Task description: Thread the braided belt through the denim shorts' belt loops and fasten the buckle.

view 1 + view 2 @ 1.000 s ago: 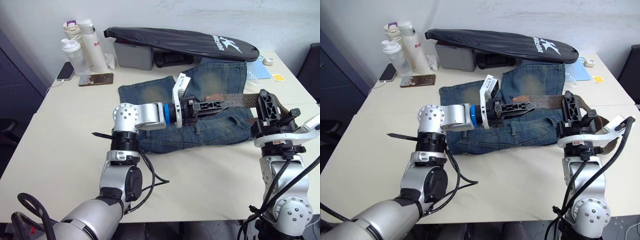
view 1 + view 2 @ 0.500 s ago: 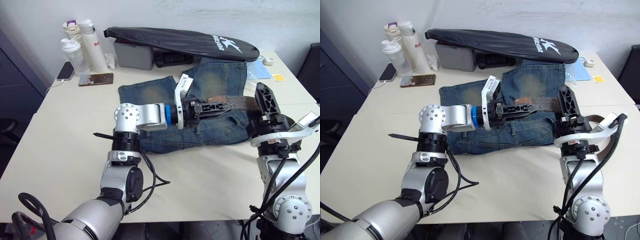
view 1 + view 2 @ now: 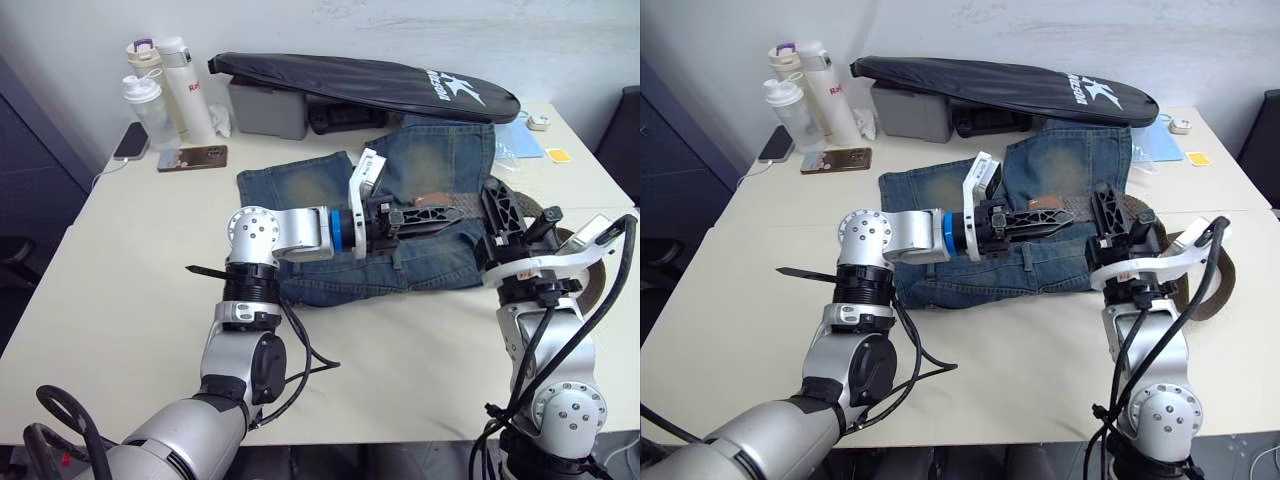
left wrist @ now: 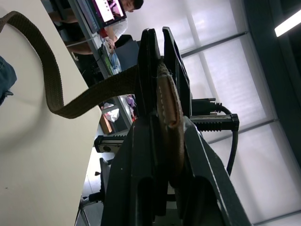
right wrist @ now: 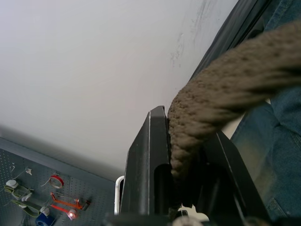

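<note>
A small shift is what the last second has bought: the right gripper, its fingers pinched on the braided belt, has moved slightly leftward near the right end of the waistband, and the strap still runs nearly straight between the two grippers, while the belt beyond the right one bows out beside the right arm in a loose loop resting on the table. To my eye that is a feed stroke, pushing belt length toward the waist so it can be drawn further along, though whether the belt loops have actually been caught I cannot tell. The left gripper has scarcely shifted; it reaches across the denim shorts and is closed on the belt's leather-tipped end over the middle of the waistband. The belt itself is a dark brown weave, thick and rope-like in the right wrist view. The shorts lie flat, faded blue with yellowish worn patches on the legs. Behind them rests a long black zipped bag, with bottles at the far left.
</note>
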